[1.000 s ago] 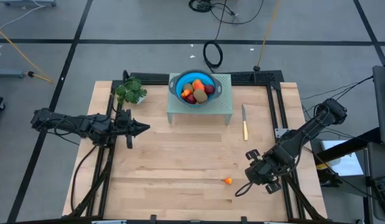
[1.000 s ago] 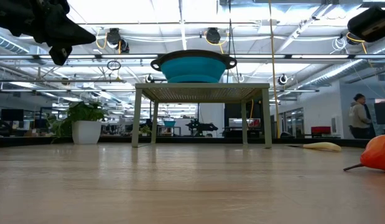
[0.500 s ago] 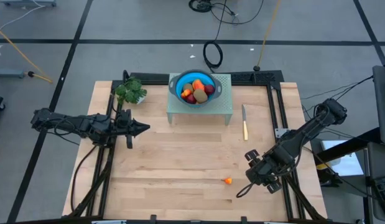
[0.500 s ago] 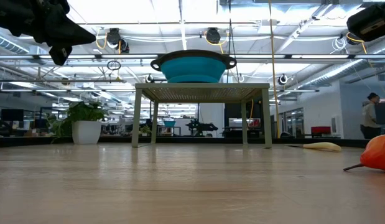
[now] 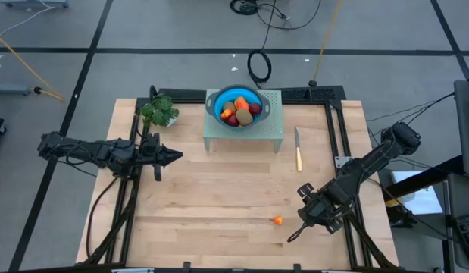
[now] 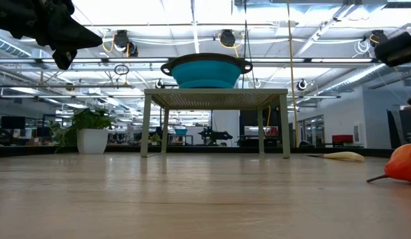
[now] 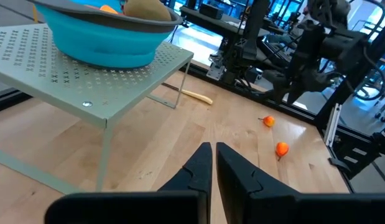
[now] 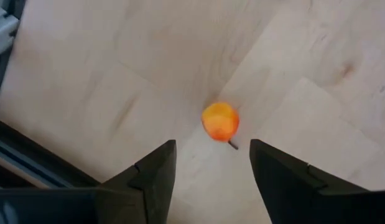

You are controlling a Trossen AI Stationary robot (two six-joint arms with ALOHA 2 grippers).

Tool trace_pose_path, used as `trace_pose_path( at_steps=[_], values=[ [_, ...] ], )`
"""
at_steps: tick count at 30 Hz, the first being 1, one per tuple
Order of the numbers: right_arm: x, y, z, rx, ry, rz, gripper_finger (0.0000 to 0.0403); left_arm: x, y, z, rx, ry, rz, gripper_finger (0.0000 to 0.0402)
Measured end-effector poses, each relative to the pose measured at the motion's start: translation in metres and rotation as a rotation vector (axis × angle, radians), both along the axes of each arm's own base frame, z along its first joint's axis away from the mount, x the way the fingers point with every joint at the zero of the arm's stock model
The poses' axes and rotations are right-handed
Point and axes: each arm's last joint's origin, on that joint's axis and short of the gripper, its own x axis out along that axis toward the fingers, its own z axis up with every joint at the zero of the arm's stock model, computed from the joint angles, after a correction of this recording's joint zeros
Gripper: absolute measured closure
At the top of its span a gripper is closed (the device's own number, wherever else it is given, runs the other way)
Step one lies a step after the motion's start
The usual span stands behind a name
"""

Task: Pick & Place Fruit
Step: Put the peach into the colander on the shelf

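Observation:
A blue bowl [image 5: 236, 106] holding brown, orange-red and dark red fruit stands on a grey-green perforated stand [image 5: 272, 133]. One tiny orange fruit [image 5: 277, 221] lies on the table near its near edge. The left wrist view shows two such pieces [image 7: 282, 149] [image 7: 269, 121]. My right gripper [image 5: 298, 230] hovers open just to the right of the fruit. In its wrist view a tiny orange fruit [image 8: 220, 121] lies on the wood ahead of the gripper [image 8: 211, 146]. My left gripper [image 5: 176, 156] hangs shut over the table's left side.
A yellow-handled knife [image 5: 298, 152] lies to the right of the stand. A green leafy bunch [image 5: 158, 112] sits at the far left corner. Bare wood stretches between the stand and the near edge. Black rails [image 5: 336, 136] run along the table's sides.
My right gripper has come down a little and shifted slightly toward the near edge, staying open. The fruit and my left arm have kept still.

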Motion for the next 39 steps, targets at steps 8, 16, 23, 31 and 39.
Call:
trace_pose_path(
  at_steps=[8,16,23,31,39],
  values=[
    [-0.002,-0.001,-0.02,0.018,-0.027,0.01,0.0204,0.0,0.0,0.0,0.0,0.0,0.0,0.038],
    [-0.007,-0.005,-0.039,0.014,-0.023,0.01,0.0204,0.0,0.0,0.0,0.001,0.0,0.0,0.038],
    [-0.009,-0.008,-0.05,0.009,-0.042,0.012,0.0205,0.0,0.0,0.0,0.0,0.0,0.0,0.038],
    [-0.008,-0.007,-0.051,0.01,-0.076,0.049,0.0206,0.0,0.0,0.0,0.0,0.0,0.0,0.038],
    [-0.007,-0.006,-0.05,0.018,-0.082,0.052,0.0206,0.0,0.0,0.0,0.005,0.001,-0.001,0.038]
  ],
)
